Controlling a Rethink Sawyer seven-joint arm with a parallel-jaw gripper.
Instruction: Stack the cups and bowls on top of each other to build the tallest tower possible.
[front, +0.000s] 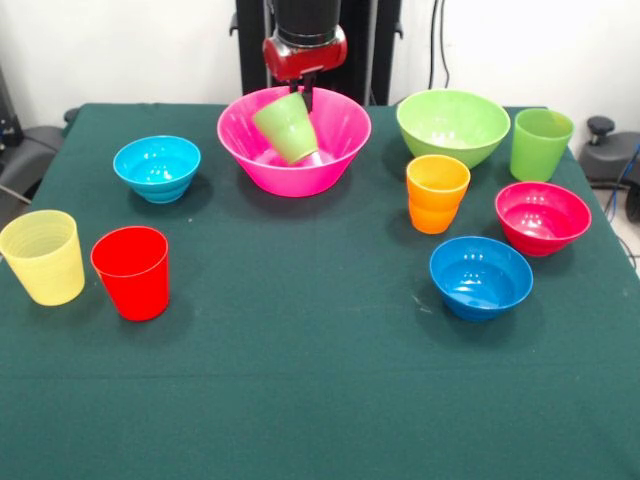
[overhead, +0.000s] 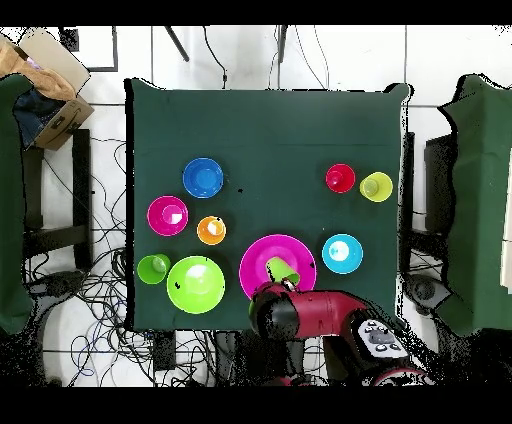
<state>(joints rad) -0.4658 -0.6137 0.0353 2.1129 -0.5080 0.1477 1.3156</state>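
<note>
My gripper (front: 305, 96) hangs over the large pink bowl (front: 345, 135) at the back middle. It is shut on the rim of the small green cup (front: 287, 127), which hangs tilted inside the bowl, just above its bottom. In the overhead view the cup (overhead: 282, 270) shows in the pink bowl (overhead: 258, 258) beside the arm's red wrist. The lime green bowl (front: 452, 125) and the taller lime cup (front: 541, 143) stand at the back right. The red cup (front: 131, 271) and the pale yellow cup (front: 42, 256) stand at the left. Nothing else is stacked.
The light blue bowl (front: 157, 167) stands left of the pink bowl. The orange cup (front: 437, 192), the magenta bowl (front: 542, 216) and the darker blue bowl (front: 481, 275) cluster at the right. The green cloth (front: 300, 380) covers the table.
</note>
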